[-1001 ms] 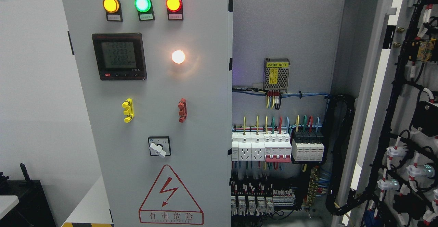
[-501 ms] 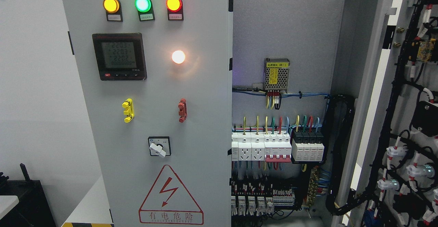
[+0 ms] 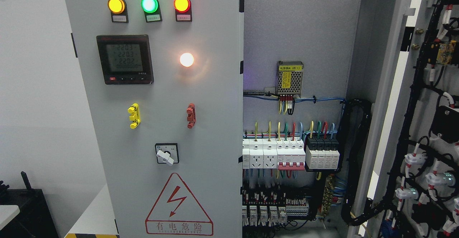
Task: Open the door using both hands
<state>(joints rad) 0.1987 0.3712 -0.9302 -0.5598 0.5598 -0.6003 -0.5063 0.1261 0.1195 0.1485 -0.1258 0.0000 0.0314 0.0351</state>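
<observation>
Right door (image 3: pixel 426 98) swung open, right edge cropped

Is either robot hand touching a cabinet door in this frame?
No. No robot hand shows; the left door stands shut and the right door hangs open.

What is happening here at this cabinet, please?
Nothing is being handled right now; neither robot hand is in view. The cabinet's right door is swung wide open, showing its wiring and the breakers inside. The left door is shut, with its three lamps and the meter lit.
</observation>
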